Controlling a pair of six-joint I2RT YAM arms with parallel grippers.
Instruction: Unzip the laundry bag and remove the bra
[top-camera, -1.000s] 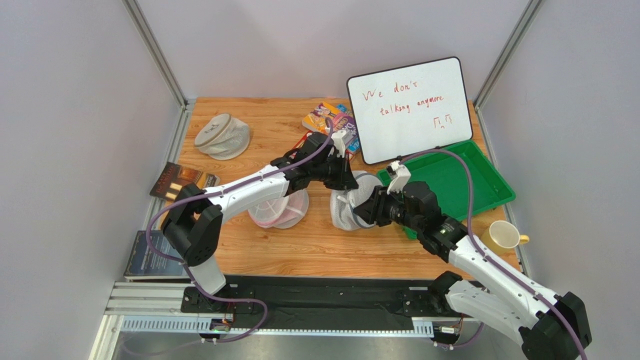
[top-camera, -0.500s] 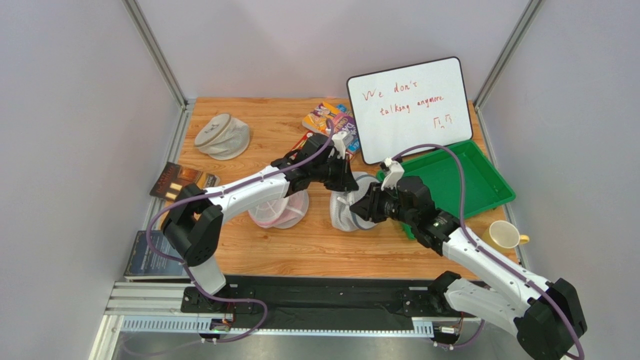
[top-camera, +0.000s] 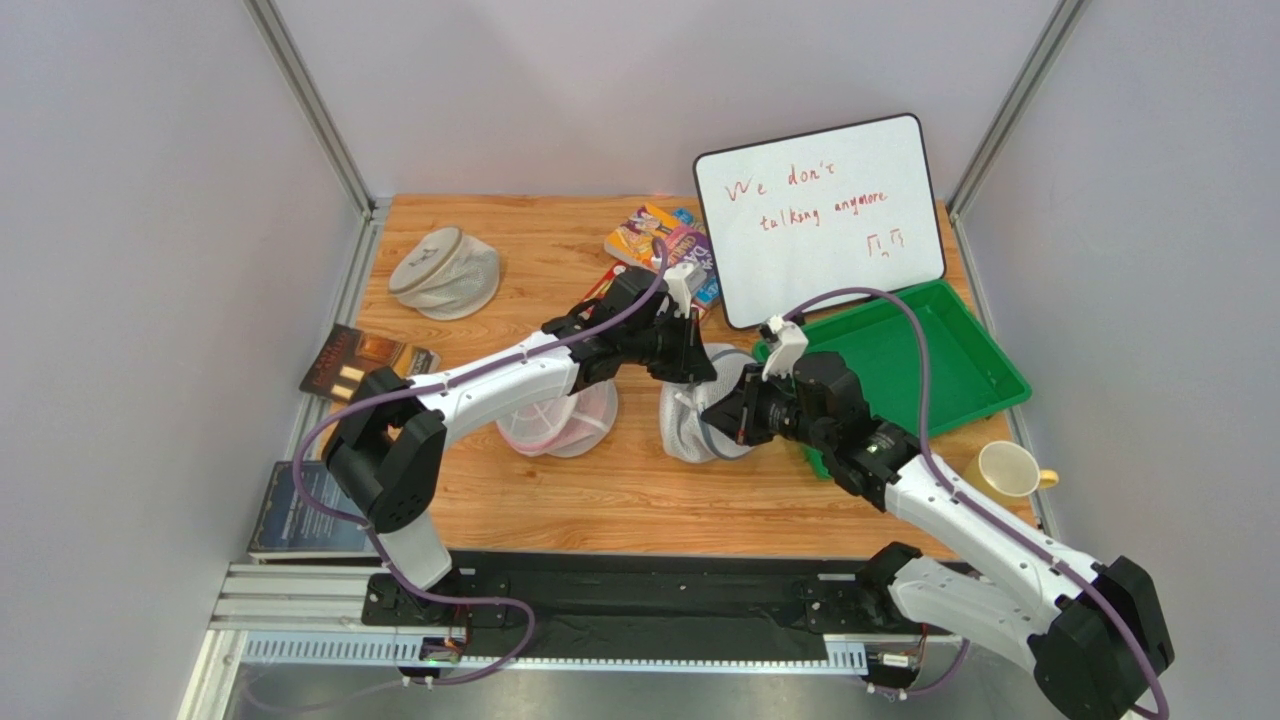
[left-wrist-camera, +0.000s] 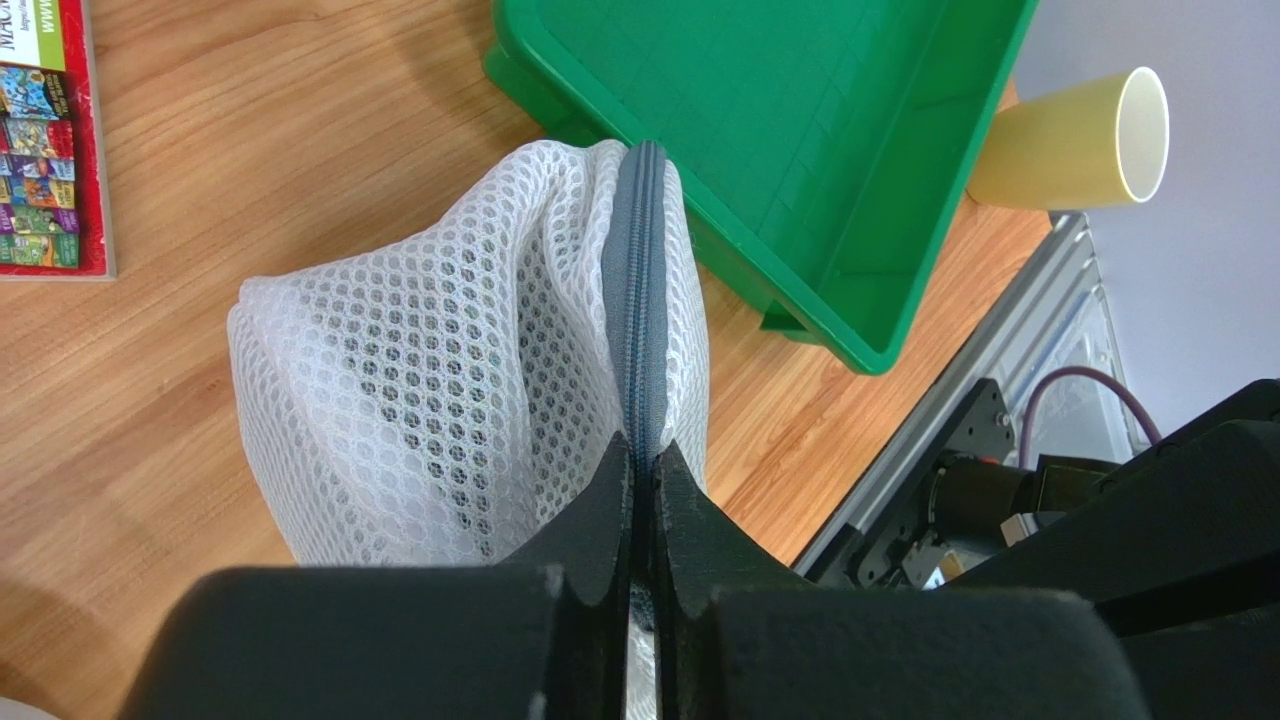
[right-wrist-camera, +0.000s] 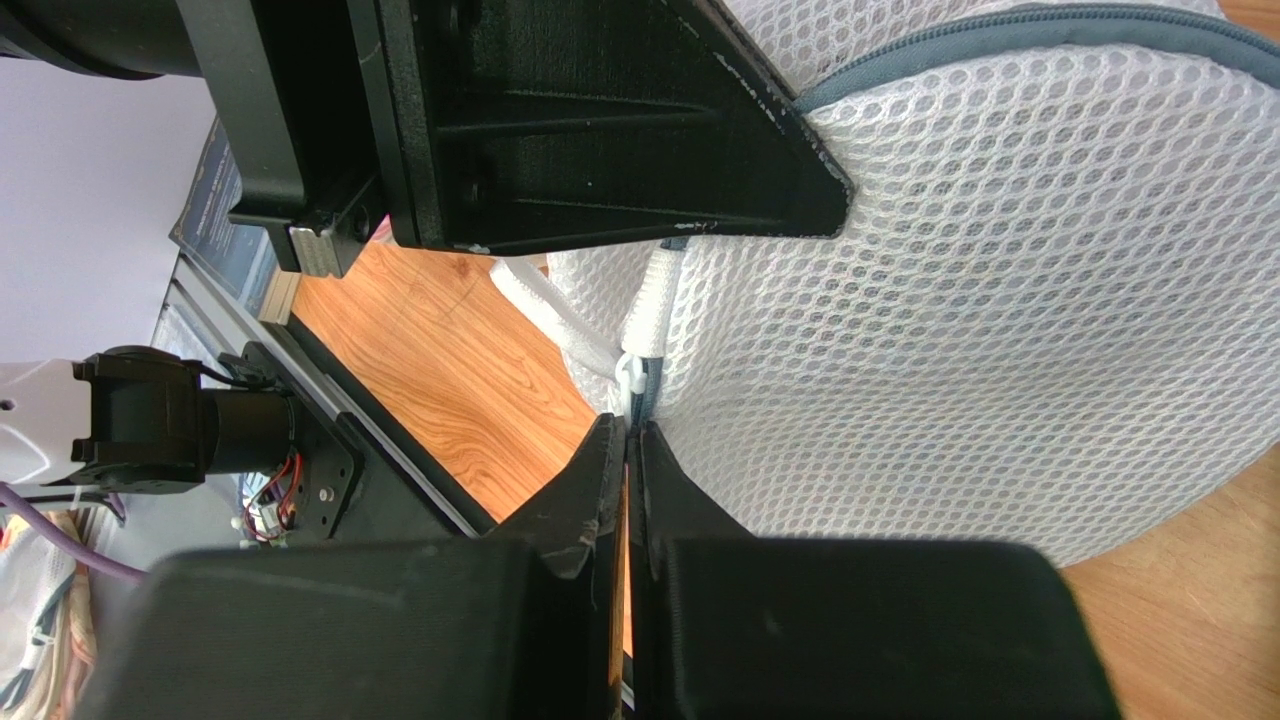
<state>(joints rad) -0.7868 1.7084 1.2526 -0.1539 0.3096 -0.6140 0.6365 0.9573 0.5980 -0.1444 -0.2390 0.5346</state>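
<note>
The laundry bag (top-camera: 694, 425), white mesh with a grey-blue zipper rim (left-wrist-camera: 643, 285), stands at mid-table beside the green tray. My left gripper (top-camera: 694, 360) comes from above and is shut on the zipper rim, the fingertips (left-wrist-camera: 643, 453) pinching it. My right gripper (top-camera: 721, 420) is at the bag's right side, shut on a small white pull tab (right-wrist-camera: 643, 338) that hangs from the bag (right-wrist-camera: 977, 300) just below the left gripper's fingers (right-wrist-camera: 601, 135). The zipper looks closed. The bra does not show; only dim dark patches lie behind the mesh (left-wrist-camera: 376, 360).
A green tray (top-camera: 917, 353) lies right of the bag, with a whiteboard (top-camera: 819, 210) behind it and a yellow cup (top-camera: 1004, 468) near the right edge. A pink-tinted mesh bag (top-camera: 556, 423) lies left of the bag, a beige-grey bag (top-camera: 443, 273) far left, and books (top-camera: 361, 360) at the left edge.
My right gripper has moved a little left and closer to the bag. The left gripper and the bag have barely moved.
</note>
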